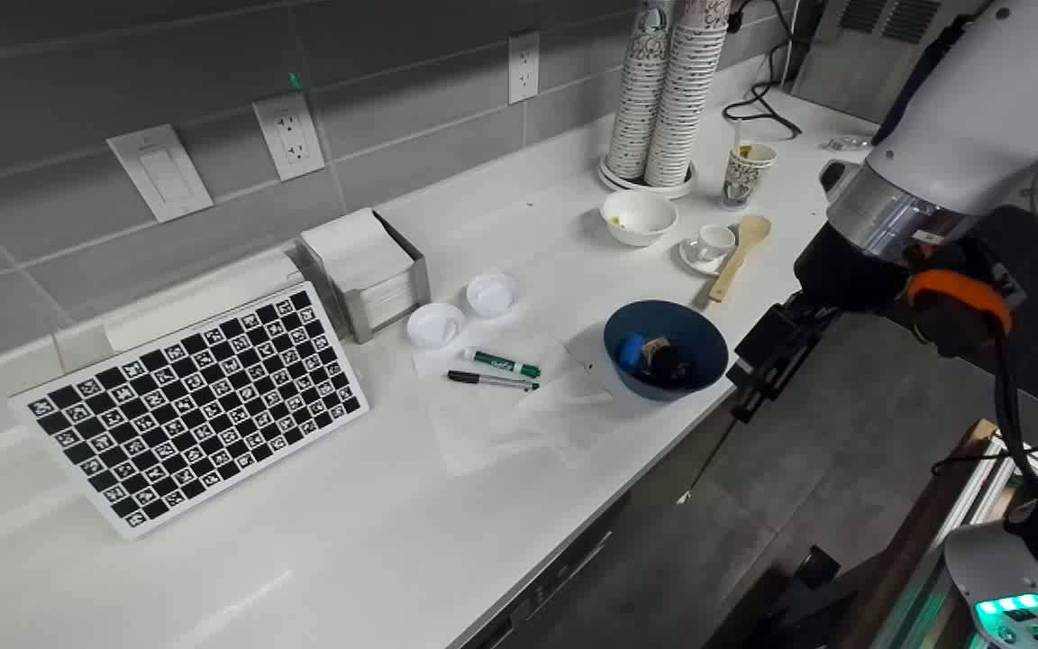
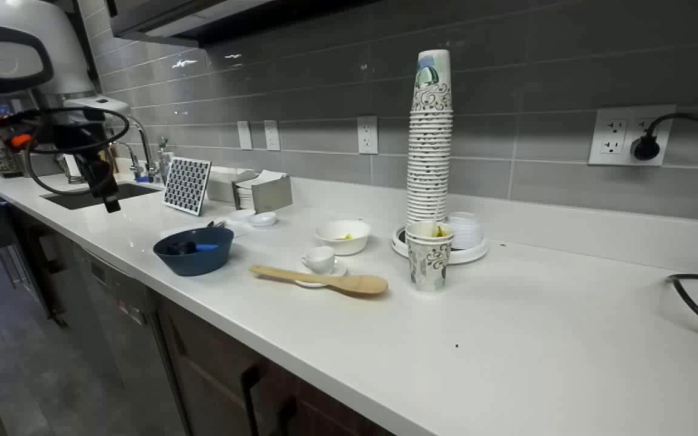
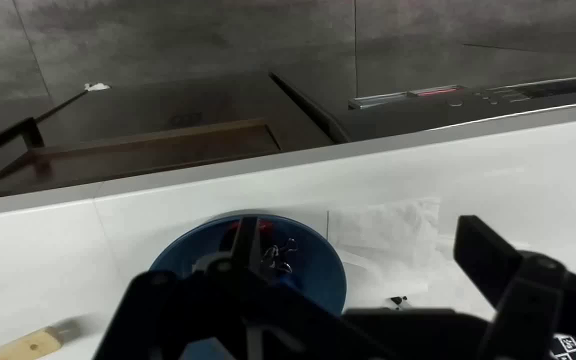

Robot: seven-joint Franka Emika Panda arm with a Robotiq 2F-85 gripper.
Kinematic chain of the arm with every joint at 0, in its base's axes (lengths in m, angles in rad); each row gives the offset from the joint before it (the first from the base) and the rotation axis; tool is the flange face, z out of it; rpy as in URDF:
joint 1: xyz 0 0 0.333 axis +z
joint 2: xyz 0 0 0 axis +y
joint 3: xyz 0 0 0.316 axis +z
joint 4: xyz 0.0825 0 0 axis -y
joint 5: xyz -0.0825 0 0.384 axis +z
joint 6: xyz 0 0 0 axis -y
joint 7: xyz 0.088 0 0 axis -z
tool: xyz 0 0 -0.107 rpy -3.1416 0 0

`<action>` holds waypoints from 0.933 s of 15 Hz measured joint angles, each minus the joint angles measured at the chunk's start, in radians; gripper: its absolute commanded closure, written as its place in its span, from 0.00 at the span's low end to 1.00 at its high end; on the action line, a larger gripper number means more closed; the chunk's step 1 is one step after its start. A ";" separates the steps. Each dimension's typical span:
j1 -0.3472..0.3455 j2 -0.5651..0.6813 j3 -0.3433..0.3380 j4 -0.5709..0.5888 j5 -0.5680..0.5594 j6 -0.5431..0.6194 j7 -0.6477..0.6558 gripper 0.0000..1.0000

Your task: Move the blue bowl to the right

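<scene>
the blue bowl (image 1: 668, 315) sits upright on the worktop (image 1: 348, 532), close to its front edge, between a green marker (image 1: 503, 363) and a wooden spoon (image 1: 741, 260). in it lie a bright blue thing (image 1: 631, 352) and a few darker ones (image 1: 669, 364) (too murky for me to name). the fingers (image 3: 486, 262) stand wide apart in the wrist view, where one of them crosses in front of the bowl. in an exterior view they hang in the air, apart from the bowl, at the end of the arm (image 2: 67, 42).

beside the green marker lies a slimmer black and grey pen (image 1: 492, 380), with a pale sheet of paper (image 1: 474, 433) spread near them. just beyond are two small white round cups (image 1: 434, 325), and near these, towards the wall (image 1: 429, 72), stands a metal holder (image 2: 274, 192) stacked with white napkins (image 1: 361, 248). a checkered board (image 1: 199, 410) stands tilted next to it.

the wooden spoon lies just beside a saucer (image 1: 697, 266) that carries a white cup (image 1: 715, 242). near that is a white bowl (image 1: 638, 236) with something small and yellow (image 1: 615, 220) in it. farther along stand a patterned paper cup (image 1: 744, 185), a thin stick (image 1: 738, 135) poking up out of it, and two tall stacks of paper cups (image 1: 685, 99) on a round white tray (image 2: 469, 257).
</scene>
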 measured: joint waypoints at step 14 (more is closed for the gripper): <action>-0.068 0.092 -0.167 -0.001 0.026 0.093 -0.073 0.00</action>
